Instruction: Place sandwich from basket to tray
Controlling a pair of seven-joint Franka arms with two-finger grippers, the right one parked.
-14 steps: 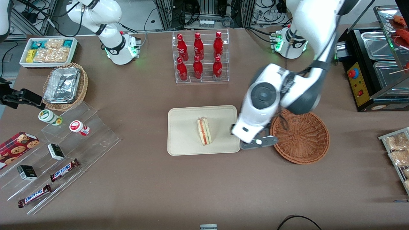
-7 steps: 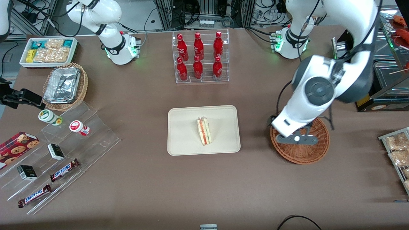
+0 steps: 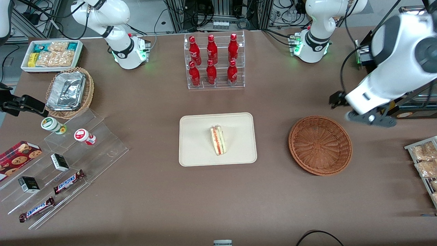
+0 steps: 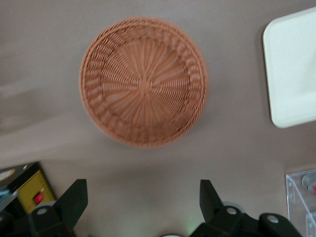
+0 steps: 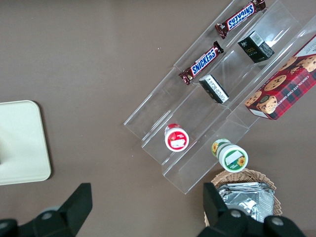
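Gripper [image 3: 367, 118] is up high and off toward the working arm's end of the table, farther from the front camera than the basket [image 3: 320, 145] and no longer over it. 0.5 s ago it hung right above the basket; 1 s ago it was at the tray's edge nearest the basket. So the arm has been pulling away from the drop point the whole time.

Fingers [image 4: 74, 197] are spread wide with nothing between them; the wrist view looks straight through the gap at the basket [image 4: 143, 81] and bare table.

Basket holds nothing, in both views.

Sandwich [image 3: 218, 140] lies on the tray [image 3: 194, 143], roughly mid-tray, filling stripe facing up, clear of the rim on every side. It has not shifted across the last 3 front frames, so the release looks clean: no drag, no tipping.

My read: the task is done, and this is the retreat after placing. Nothing left to grasp. Only remaining risk I see is the arm swinging close to the black appliance [image 3: 385, 92] at that end of the table while it parks.

Bottle rack [image 3: 214, 61] and snack shelves [image 3: 68, 164] are untouched.
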